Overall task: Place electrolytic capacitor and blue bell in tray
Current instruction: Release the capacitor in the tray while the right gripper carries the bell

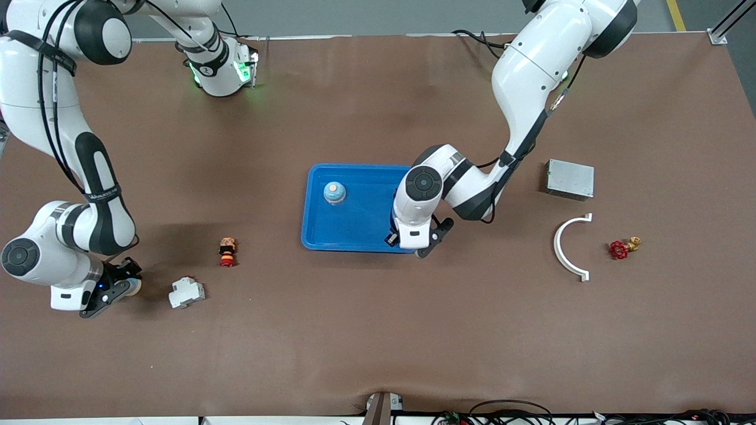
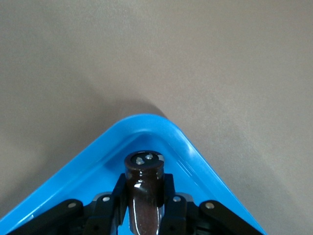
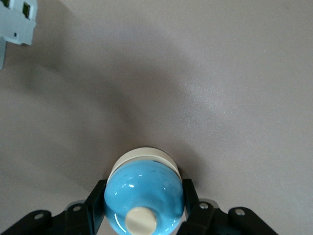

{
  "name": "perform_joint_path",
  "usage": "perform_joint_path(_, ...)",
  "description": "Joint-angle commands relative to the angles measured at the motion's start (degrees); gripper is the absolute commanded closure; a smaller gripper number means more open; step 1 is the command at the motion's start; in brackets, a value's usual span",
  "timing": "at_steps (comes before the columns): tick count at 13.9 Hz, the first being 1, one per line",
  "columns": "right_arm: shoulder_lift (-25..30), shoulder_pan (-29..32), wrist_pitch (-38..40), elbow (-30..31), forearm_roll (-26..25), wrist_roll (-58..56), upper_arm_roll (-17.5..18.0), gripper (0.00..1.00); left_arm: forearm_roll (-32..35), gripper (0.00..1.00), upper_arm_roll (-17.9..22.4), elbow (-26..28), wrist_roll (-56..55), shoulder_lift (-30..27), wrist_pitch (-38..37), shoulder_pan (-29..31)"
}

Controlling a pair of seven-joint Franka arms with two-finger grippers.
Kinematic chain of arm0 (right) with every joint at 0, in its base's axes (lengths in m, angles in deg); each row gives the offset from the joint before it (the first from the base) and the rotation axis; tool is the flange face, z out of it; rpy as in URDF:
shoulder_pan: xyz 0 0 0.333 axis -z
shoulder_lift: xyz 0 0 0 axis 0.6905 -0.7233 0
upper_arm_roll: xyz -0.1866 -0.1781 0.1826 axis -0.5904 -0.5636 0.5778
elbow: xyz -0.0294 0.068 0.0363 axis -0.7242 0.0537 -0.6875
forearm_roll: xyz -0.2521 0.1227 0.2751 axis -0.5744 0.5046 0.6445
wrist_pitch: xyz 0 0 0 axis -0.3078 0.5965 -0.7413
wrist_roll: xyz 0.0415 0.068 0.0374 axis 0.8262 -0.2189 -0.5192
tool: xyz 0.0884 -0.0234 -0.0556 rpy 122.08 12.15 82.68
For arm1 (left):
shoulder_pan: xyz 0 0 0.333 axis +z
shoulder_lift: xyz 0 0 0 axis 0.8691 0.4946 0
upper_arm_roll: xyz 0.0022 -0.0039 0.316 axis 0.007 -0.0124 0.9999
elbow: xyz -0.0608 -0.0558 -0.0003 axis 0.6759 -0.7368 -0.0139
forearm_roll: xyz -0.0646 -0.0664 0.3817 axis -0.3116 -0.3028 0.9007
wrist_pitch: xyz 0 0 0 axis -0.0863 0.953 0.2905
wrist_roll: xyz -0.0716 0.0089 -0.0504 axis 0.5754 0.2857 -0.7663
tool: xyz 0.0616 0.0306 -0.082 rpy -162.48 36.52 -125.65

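The blue tray (image 1: 354,233) lies mid-table. A blue bell with a cream top (image 1: 334,192) stands in it. My left gripper (image 1: 415,243) is low over the tray's corner nearest the front camera at the left arm's end. It is shut on the dark brown electrolytic capacitor (image 2: 144,178), which hangs just inside the tray's rim (image 2: 161,128). My right gripper (image 1: 121,286) is low at the right arm's end of the table, shut on another blue bell (image 3: 144,196) with a cream button; its cream base (image 1: 135,287) shows at the fingertips.
A white breaker-like part (image 1: 186,292) lies beside the right gripper and shows in the right wrist view (image 3: 17,17). A small red-orange item (image 1: 227,251) lies nearer the tray. A grey metal box (image 1: 569,179), a white curved piece (image 1: 570,248) and a red valve (image 1: 622,248) lie at the left arm's end.
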Motion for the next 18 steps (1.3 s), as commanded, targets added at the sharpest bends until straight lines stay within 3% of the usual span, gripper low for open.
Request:
perform_joint_path(1, -0.54, 0.53, 0.39, -1.17, -0.19, -1.28, 0.66, 1.00, -0.42, 1.00, 0.74, -1.25, -1.06, 0.41, 0.06, -1.02)
perform_joint_path(2, -0.02, 0.27, 1.00, -1.26, 0.08, -1.29, 0.83, 1.00, -0.42, 0.88, 0.74, -1.25, -1.06, 0.67, 0.06, -1.02)
perform_joint_path(3, 1.03, 0.09, 2.83, -1.17, 0.17, -1.03, 1.18, 1.00, -0.25, 0.52, 0.74, -1.25, -0.97, 0.68, 0.06, -1.02)
perform_joint_path(4, 2.87, -0.17, 8.42, -1.43, 0.51, 0.37, 2.49, 1.00, -0.16, 0.01, 0.74, -1.34, -0.80, 0.59, 0.06, -1.02)
perform_joint_path(7, 8.67, -4.72, 24.86, -4.15, 0.08, 16.50, 3.82, 0.99, -0.07, 0.00, 0.83, -1.43, -0.62, -0.29, -0.11, -0.93)
perform_joint_path(10, 12.73, -11.14, 31.31, -4.42, 0.69, 32.50, 3.91, 1.00, 1.94, 0.00, 1.09, -3.96, 0.95, -2.48, -2.99, -0.15)
perform_joint_path(13, 12.91, -19.13, 31.24, -6.09, 1.30, 48.23, 4.00, 0.99, 3.27, 0.00, 0.92, -5.20, 9.10, -6.77, -10.72, 2.65)
perform_joint_path(15, 12.04, -24.06, 30.45, -7.22, 5.86, 56.68, 3.91, 0.99, 2.66, 0.00, 0.39, -4.94, 19.36, -11.78, -13.80, 6.43)
perform_joint_path(18, 8.79, -28.90, 24.15, -8.20, 7.11, 66.18, 3.91, 1.00, 2.30, 0.00, 0.30, -4.94, 33.17, -17.15, -20.75, 11.18)
